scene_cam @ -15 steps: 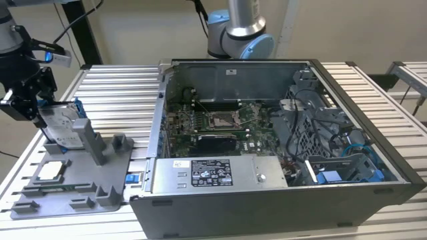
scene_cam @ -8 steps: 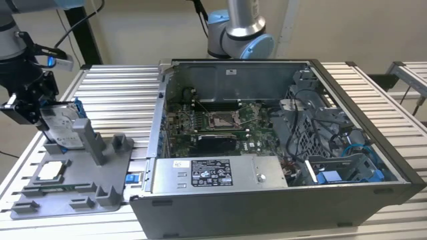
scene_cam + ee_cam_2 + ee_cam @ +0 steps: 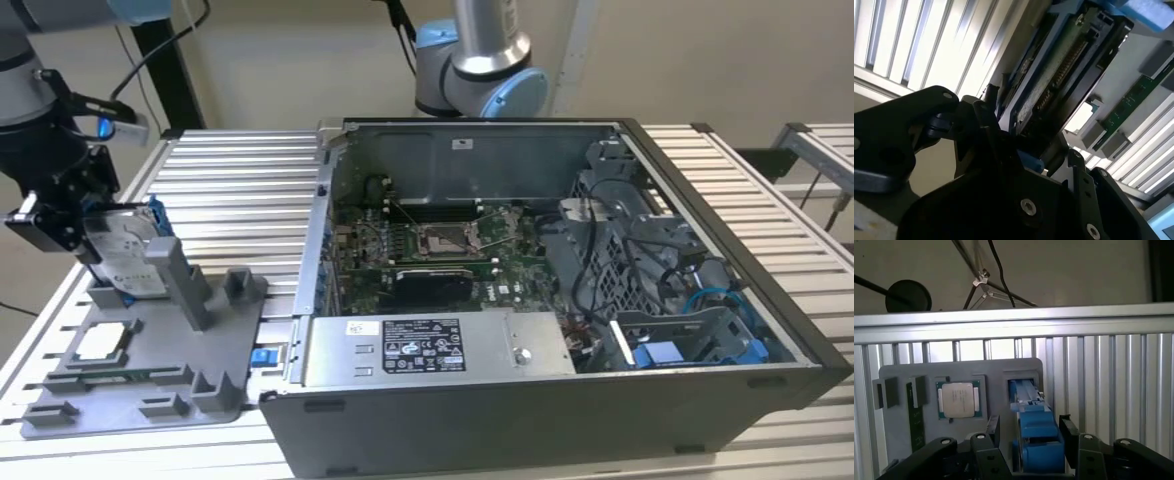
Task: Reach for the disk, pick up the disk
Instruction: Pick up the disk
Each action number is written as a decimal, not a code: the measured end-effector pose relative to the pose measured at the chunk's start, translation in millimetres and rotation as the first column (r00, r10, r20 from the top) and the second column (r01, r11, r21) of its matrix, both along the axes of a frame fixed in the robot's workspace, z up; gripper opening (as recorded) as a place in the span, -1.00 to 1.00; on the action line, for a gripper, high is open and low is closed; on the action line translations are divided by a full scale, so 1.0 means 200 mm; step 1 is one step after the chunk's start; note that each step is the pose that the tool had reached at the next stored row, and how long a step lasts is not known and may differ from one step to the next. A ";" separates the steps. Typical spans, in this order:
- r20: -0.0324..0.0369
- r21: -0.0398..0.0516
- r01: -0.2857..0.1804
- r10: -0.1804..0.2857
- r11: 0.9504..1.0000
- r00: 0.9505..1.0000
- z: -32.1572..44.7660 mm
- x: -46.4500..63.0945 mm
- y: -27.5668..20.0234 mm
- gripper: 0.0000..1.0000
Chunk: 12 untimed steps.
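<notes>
Disk (image 3: 123,255), white label w/ black print, on edge in grey fixture (image 3: 147,385); jaws' grip unclear.

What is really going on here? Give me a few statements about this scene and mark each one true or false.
1. The disk lies flat inside the computer. False: it stands on edge in the grey fixture, outside the computer.
2. The gripper is at the disk. True.
3. The computer is closed up. False: its side is open and the board shows.
4. A square chip lies on the fixture. True.
</notes>
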<state>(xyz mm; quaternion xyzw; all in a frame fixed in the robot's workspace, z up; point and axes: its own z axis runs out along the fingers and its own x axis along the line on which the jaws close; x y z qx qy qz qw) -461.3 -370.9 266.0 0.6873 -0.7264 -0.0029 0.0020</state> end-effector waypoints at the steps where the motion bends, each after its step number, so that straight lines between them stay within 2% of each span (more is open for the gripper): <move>1: 0.000 0.002 0.000 0.000 1.000 1.000 -0.004 0.00 0.000 1.00; 6: 0.000 0.008 -0.002 0.002 1.000 1.000 -0.024 0.00 0.001 1.00; 12: -0.001 0.009 -0.002 0.002 1.000 1.000 -0.041 0.00 0.000 1.00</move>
